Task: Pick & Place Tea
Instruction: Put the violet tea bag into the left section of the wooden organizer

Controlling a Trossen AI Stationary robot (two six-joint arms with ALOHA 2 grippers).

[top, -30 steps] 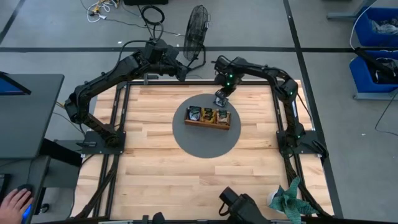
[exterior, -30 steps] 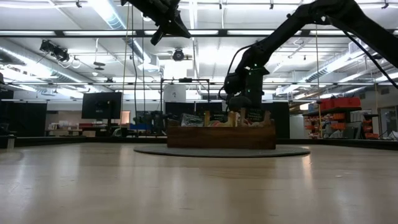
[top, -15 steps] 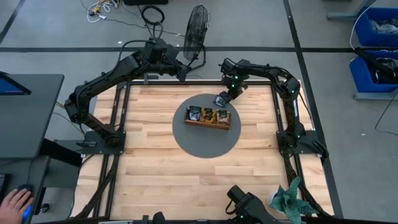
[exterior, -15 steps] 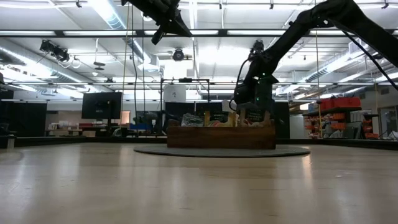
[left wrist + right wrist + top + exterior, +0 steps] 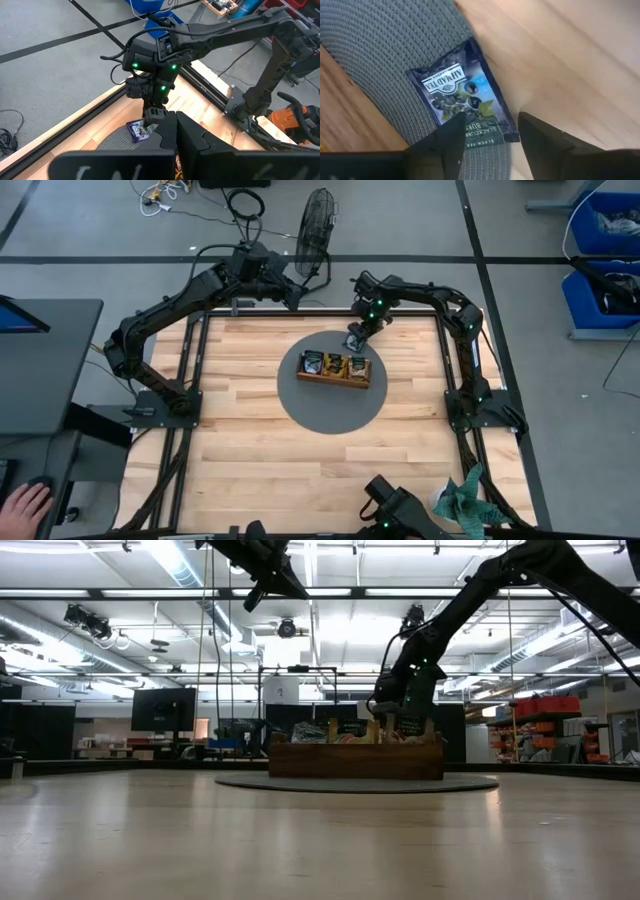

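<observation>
From above I see my right gripper (image 5: 354,339) just beyond the wooden tray (image 5: 334,369) on the round grey mat (image 5: 330,405). Only its wrist camera shows the fingers (image 5: 445,142) apart over a blue tea sachet (image 5: 461,95) lying at the mat's edge. My left gripper (image 5: 175,137) waits high, fingers together.

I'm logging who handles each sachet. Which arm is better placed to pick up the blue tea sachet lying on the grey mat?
Right. The right gripper hangs directly over the blue sachet on the mat's edge, fingers open either side. The left gripper sits raised beyond the table's far edge.
</observation>
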